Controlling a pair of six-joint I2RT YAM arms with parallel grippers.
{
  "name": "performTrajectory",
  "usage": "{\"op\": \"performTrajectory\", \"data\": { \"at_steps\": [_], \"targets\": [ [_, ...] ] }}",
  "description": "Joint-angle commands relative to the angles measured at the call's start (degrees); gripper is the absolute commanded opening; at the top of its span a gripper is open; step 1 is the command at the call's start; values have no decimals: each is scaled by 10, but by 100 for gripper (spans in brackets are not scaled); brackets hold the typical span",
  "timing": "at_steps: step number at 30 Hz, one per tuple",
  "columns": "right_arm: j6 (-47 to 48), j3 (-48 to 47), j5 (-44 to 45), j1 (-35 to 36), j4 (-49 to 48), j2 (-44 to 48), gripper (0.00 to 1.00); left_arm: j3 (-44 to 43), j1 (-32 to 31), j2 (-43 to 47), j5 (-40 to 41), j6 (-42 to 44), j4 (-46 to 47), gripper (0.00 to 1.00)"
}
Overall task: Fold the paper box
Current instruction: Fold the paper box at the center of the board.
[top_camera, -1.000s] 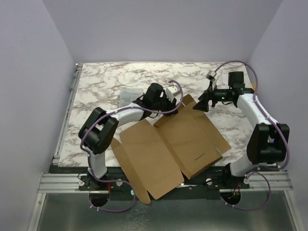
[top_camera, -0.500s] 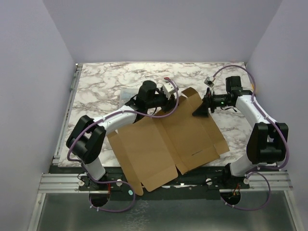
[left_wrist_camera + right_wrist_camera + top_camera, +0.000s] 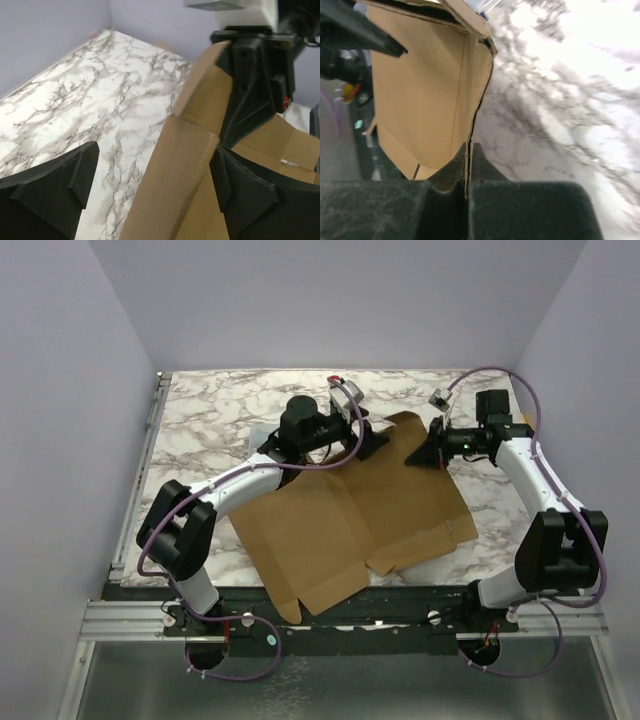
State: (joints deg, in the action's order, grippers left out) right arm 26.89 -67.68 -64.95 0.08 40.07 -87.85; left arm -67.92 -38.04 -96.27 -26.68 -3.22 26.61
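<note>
The paper box [image 3: 350, 520] is a flat brown cardboard sheet lying across the table's near half, with its far flap [image 3: 405, 432] raised. My right gripper [image 3: 425, 452] is shut on that flap's edge. In the right wrist view both pads [image 3: 455, 172] pinch the thin cardboard edge, and the sheet [image 3: 420, 90] stretches away from the gripper [image 3: 469, 150]. My left gripper [image 3: 365, 440] stands open beside the same flap. The left wrist view shows the cardboard edge [image 3: 185, 165] between the spread fingers [image 3: 55, 195] of that gripper [image 3: 154, 152], close against the right one.
The marble table [image 3: 220, 400] is enclosed by lilac walls at the back and sides. The sheet's near corner [image 3: 320, 600] overhangs the front edge above the metal rail [image 3: 120, 620]. Both arms reach over the sheet's far end.
My left gripper has let go, opened wide and moved higher up. My right gripper has closed on the far flap. The sheet has slid a little toward the back.
</note>
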Motion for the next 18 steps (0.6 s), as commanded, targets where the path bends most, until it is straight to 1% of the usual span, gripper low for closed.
{"op": "performTrajectory", "data": {
  "at_steps": [1, 4, 6, 8, 11, 13, 14, 17, 18],
  "targets": [
    [-32, -40, 152, 3, -103, 75, 0, 13, 53, 46, 16, -180, 90, 99],
    [-34, -65, 210, 3, -120, 75, 0, 43, 93, 80, 2, -307, 144, 99],
    [-46, -76, 231, 3, -134, 72, 0, 55, 110, 97, -8, -382, 168, 99],
    [-62, -90, 251, 3, -147, 71, 0, 60, 110, 109, -7, -441, 176, 99],
    [-85, -106, 282, 3, -167, 79, 0, 67, 82, 119, 32, -492, 176, 97],
    [-103, -120, 299, 3, -168, 81, 0, 73, 42, 126, 90, -487, 176, 95],
    [-113, -126, 305, 3, -166, 81, 0, 77, 15, 129, 146, -474, 174, 95],
    [-147, -132, 320, 12, -167, 85, 0, 67, -79, 116, 266, -425, 148, 92],
    [-158, -133, 327, 16, -169, 88, 0, 65, -106, 112, 322, -401, 136, 92]
  ]
}}
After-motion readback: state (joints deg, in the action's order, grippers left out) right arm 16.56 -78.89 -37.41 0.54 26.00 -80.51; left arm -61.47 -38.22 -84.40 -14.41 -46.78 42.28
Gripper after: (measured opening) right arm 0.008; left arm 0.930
